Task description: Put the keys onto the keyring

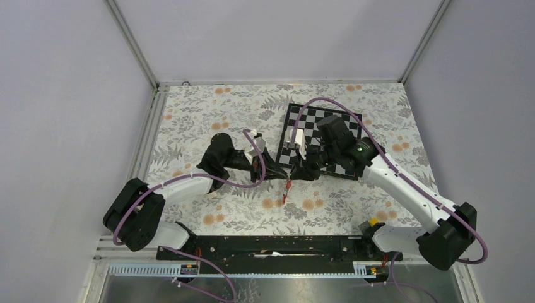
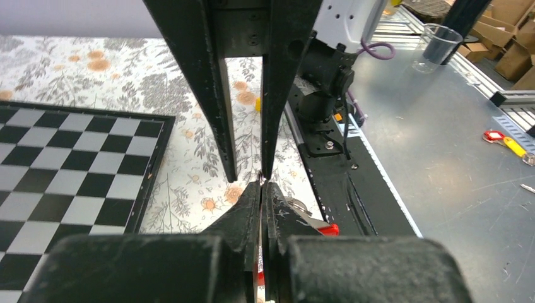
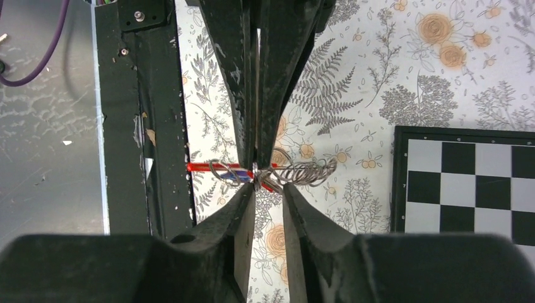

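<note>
The two grippers meet tip to tip above the flowered cloth. My left gripper is shut, pinching a thin wire loop of the keyring, a bunch of silver rings. In the right wrist view the left fingers come down from the top onto that loop. A red-tagged key and a blue-tagged key hang at the rings. My right gripper stands open just below the rings, one fingertip touching the wire, with nothing clamped.
A black-and-white chessboard lies right behind the grippers. The black mounting rail runs along the near edge. Off the table stand a clear cup and spare red and yellow tags.
</note>
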Tool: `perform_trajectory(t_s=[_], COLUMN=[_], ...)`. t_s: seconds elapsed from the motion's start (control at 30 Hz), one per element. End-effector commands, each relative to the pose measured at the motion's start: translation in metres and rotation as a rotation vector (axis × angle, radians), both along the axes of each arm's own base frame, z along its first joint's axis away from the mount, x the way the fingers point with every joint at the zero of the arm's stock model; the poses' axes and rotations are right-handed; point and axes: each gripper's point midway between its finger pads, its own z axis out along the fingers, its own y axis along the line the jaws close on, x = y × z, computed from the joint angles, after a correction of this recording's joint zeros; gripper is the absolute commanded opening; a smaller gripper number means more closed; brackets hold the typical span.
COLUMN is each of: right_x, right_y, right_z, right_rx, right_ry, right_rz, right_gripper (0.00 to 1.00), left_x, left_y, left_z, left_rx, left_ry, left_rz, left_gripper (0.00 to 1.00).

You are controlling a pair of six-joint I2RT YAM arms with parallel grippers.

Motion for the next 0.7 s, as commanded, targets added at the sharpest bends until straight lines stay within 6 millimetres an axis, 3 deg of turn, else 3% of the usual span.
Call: perform_trajectory(t_s=[0.0, 0.47, 0.67], right_x=[-0.002, -0.021, -0.028], right_y=[0.0, 0.0, 0.002], right_z=[0.017, 0.001, 0.003], right_rx=[0.07, 0.106, 0.126], right_ry=[-0.108, -0.081, -0.066], right_rz=[0.016, 0.105, 0.143], right_gripper=[0.31, 0.38, 0.39], left_x=[-0.02, -0.024, -0.021], left_y=[0.005, 0.007, 0.007], left_z=[0.028, 0.036, 0.035], left_rx=[-0.104, -0.131, -0.133], left_ry=[-0.113, -0.109, -0.107], left_rz=[-0.105, -0.116, -0.096], left_gripper=[0.0, 0.0, 0.0])
